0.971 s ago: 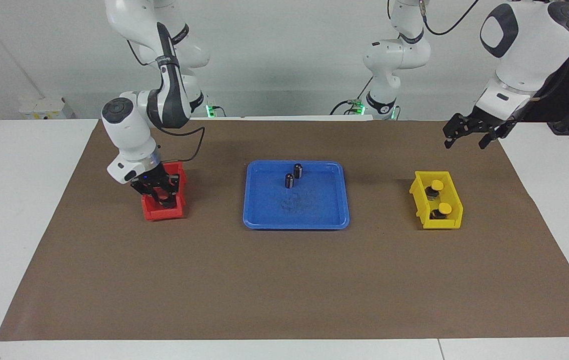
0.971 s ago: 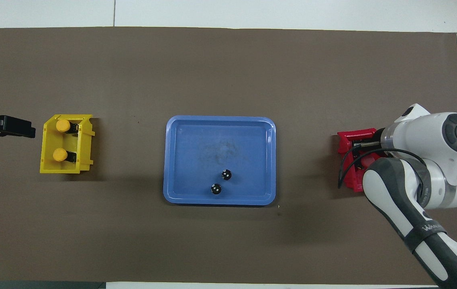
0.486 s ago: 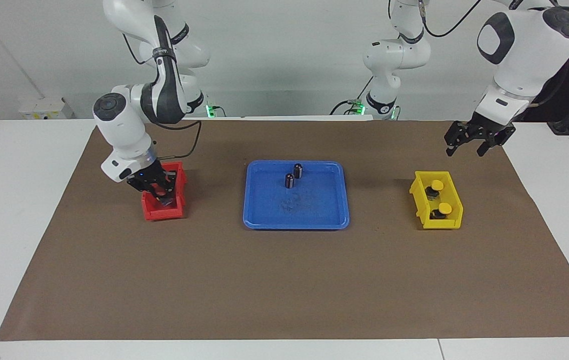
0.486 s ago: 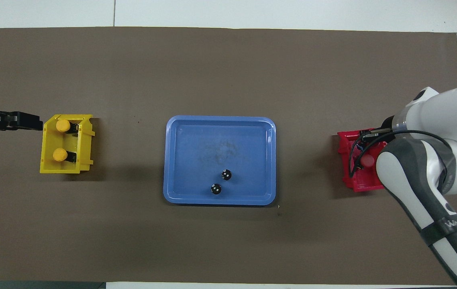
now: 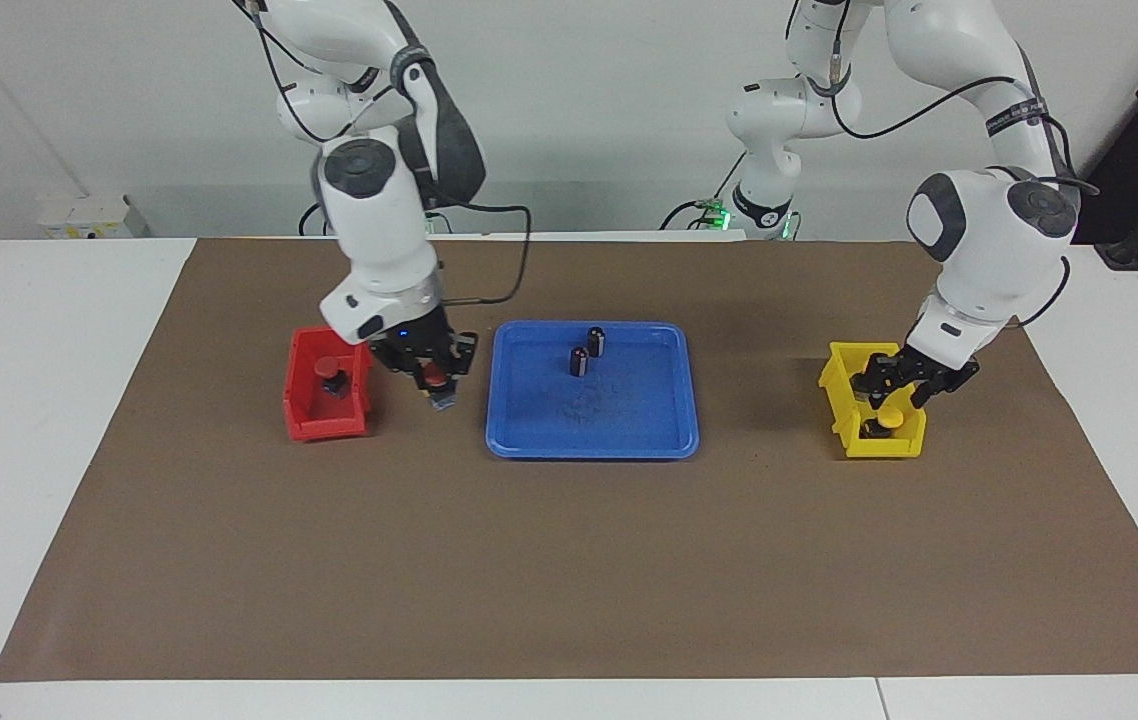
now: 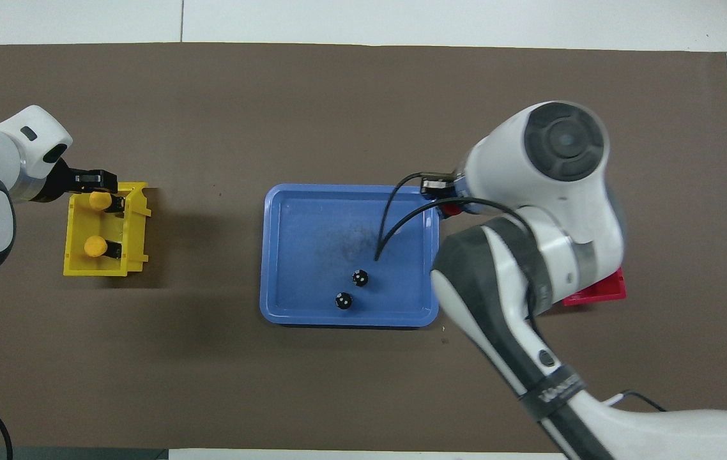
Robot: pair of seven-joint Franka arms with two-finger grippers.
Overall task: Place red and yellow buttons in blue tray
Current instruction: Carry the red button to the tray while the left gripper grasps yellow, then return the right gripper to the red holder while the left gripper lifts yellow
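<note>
Carrying a red button pinched in the right pincer between red bin and blue tray, it next needs lowering into the tray, while the left pincer, spread, is still above the yellow bin.

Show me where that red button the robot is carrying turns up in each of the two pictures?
Facing view: the carried red button hangs in the right gripper, between the red bin and the blue tray.
Overhead view: only a sliver of red shows under the right arm, beside the tray's rim.
Shared landmark: the blue tray.
</note>
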